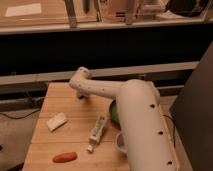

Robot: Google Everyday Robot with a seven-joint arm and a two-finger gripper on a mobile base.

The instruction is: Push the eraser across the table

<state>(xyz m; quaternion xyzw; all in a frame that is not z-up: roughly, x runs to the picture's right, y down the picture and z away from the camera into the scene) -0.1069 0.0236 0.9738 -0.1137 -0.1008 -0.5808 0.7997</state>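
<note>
The gripper (82, 95) sits low over the far side of the table (45, 125), tucked beneath the bent end of the white arm (135, 115). The eraser is not in plain sight — the dark bit at the gripper's tip may be it, but that is a guess. Nearer the camera lie a cream block (56, 121), a white tube (97, 130) and an orange-red piece (65, 157), with something green (114, 112) beside the arm. A good push, in my judgement, keeps the tip low and moves slowly, straight along the planks — clear of the tube and block.
</note>
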